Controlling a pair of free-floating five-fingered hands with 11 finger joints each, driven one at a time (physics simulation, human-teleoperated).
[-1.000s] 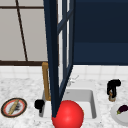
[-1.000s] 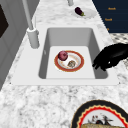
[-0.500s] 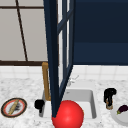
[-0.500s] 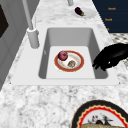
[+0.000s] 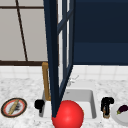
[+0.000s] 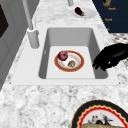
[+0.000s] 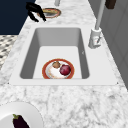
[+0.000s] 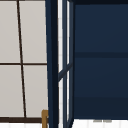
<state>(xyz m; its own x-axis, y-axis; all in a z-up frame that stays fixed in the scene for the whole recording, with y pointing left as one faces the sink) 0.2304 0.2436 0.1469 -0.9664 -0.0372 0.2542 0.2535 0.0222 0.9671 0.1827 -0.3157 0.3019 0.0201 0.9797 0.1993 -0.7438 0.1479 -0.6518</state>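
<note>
My left hand (image 5: pixel 39 103) hovers at the sink's front left corner with relaxed fingers pointing down and holds nothing. The left side view has it over the sink's front rim (image 6: pixel 111 57); from the right it is far off (image 7: pixel 35 11), close to a patterned plate (image 7: pixel 50 12). My right hand (image 5: pixel 107 102) hangs right of the sink (image 5: pixel 93 105), holding a small brown thing (image 5: pixel 106 115). Inside the basin lies a red-rimmed plate (image 6: pixel 79 67) bearing a red round fruit (image 6: pixel 63 55) and a brownish lump (image 6: pixel 71 63).
A dark blue cabinet door with glass panes stands open over the sink. A big red ball (image 5: pixel 68 115) sits in front of it. A white plate (image 5: pixel 117 117) with an eggplant (image 5: pixel 123 108) stands at the right. The faucet (image 6: pixel 31 27) rises behind the basin, and the cabinet door has a brown handle.
</note>
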